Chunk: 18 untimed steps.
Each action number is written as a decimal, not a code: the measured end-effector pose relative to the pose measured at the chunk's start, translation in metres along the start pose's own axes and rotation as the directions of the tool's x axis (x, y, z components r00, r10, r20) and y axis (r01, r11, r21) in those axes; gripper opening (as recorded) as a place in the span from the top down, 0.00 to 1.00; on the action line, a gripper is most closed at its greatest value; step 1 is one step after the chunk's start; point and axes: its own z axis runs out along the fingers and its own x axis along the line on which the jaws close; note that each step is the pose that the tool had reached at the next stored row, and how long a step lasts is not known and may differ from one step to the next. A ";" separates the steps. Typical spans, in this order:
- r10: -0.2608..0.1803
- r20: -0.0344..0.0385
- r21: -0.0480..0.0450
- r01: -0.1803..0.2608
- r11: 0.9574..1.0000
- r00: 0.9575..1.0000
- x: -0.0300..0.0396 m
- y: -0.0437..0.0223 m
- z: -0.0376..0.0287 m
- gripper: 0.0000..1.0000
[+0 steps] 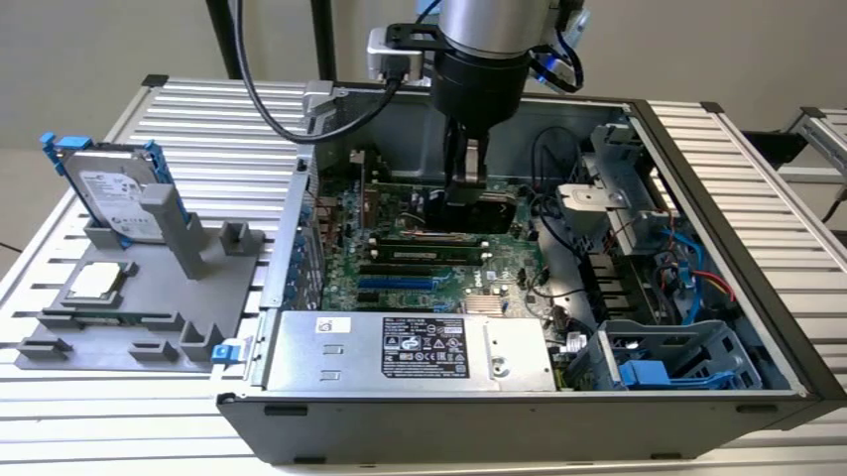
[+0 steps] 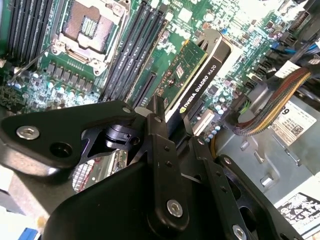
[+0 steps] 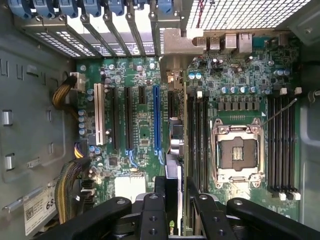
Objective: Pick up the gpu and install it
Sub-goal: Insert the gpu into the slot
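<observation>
Gripper [image 1: 466, 190], upper centre of the exterior view, closed narrow on the gpu [image 2: 192, 75], card on edge over the motherboard [image 3: 140, 145] slots inside the computer case [image 1: 697, 203]. Stiff, light, fragile; best pinched across shroud and board, clear of components.

Bright, even light around me; glare whitens the perforated grey metal grille [image 3: 245, 12] in the first wrist view; my black gripper [image 3: 176, 186] reads dark.
</observation>
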 end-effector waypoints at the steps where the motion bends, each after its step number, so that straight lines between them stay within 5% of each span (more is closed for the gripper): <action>1: 0.000 0.000 0.000 0.000 1.000 1.000 0.0000 0.0000 0.0016 1.00; 18: 0.000 0.000 0.001 0.000 1.000 1.000 0.0011 0.0009 0.0137 1.00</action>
